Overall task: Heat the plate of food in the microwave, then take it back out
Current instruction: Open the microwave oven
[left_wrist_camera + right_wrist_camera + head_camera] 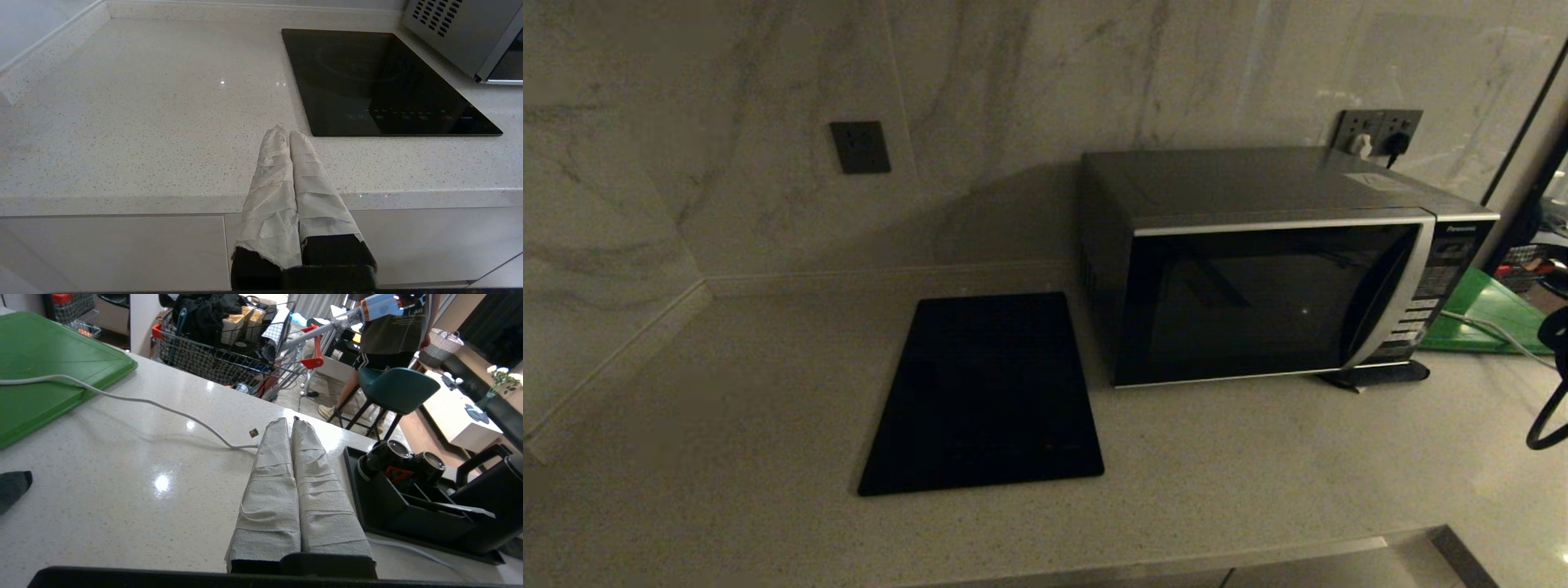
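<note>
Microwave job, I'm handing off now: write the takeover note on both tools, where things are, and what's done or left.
Left tool: shut, empty, hovering at the counter's front edge near the cooktop.
Right tool: shut, empty, over the counter by the green board.
Microwave: door closed, dark inside; contents unreadable.
Plate of food: not in any view.
Done: cannot tell.
Left: find the plate, check inside the microwave first.
</note>
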Robot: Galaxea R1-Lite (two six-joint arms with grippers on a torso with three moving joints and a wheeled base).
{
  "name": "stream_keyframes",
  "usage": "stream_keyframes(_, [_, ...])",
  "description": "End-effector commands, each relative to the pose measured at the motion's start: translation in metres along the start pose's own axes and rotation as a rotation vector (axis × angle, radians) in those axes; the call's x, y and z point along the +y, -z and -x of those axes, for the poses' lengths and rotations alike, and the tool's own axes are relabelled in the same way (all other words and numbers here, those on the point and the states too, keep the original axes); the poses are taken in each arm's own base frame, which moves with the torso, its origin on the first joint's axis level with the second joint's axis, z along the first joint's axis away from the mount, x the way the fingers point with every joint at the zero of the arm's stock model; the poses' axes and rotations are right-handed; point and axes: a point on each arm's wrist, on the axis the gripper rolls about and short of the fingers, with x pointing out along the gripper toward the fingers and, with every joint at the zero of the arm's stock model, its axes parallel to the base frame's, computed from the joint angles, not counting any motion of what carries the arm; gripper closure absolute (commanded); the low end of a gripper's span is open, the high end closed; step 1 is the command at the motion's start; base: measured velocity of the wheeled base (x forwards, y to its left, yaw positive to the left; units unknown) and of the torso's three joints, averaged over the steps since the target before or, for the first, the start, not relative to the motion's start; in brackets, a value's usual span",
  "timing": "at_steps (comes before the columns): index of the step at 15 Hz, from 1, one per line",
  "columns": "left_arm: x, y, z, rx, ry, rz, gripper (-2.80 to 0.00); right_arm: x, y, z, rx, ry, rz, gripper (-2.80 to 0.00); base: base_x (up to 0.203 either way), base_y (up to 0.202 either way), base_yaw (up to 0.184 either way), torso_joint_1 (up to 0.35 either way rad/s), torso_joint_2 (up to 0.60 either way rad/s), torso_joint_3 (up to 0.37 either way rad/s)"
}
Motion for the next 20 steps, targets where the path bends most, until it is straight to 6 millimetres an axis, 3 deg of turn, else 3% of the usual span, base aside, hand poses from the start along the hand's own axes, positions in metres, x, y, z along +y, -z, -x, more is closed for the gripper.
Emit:
stream_keyframes(1, [0.000,0.000,0.000,0.001,-0.001,0.000,0.00,-0.001,0.004,0.000,0.000,0.007,0.045,0.00,0.000,0.000,0.000,0.000,0.00,0.000])
stream_keyframes(4, [0.000,0.000,0.000,0.001,-0.001,0.000,0.00,-0.006,0.001,0.002,-0.002,-0.001,0.091,0.00,0.000,0.000,0.000,0.000,0.00,0.000])
stream_keyframes(11, [0.000,0.000,0.000,0.001,-0.001,0.000,0.00,0.025,-0.003,0.005,-0.009,-0.018,-0.032,0.00,0.000,0.000,0.000,0.000,0.00,0.000])
stream_keyframes(12, [0.000,0.000,0.000,0.001,-0.001,0.000,0.00,0.026,-0.002,0.006,-0.009,-0.020,-0.031,-2.80,0.000,0.000,0.000,0.000,0.00,0.000])
stream_keyframes(16, [0.000,0.000,0.000,0.001,-0.001,0.000,0.00,0.043,0.002,0.010,-0.012,-0.038,-0.039,-2.80,0.000,0.000,0.000,0.000,0.00,0.000])
stream_keyframes(20, [0.000,0.000,0.000,0.001,-0.001,0.000,0.00,0.076,0.014,0.016,-0.017,-0.059,-0.088,-2.80,0.000,0.000,0.000,0.000,0.00,0.000])
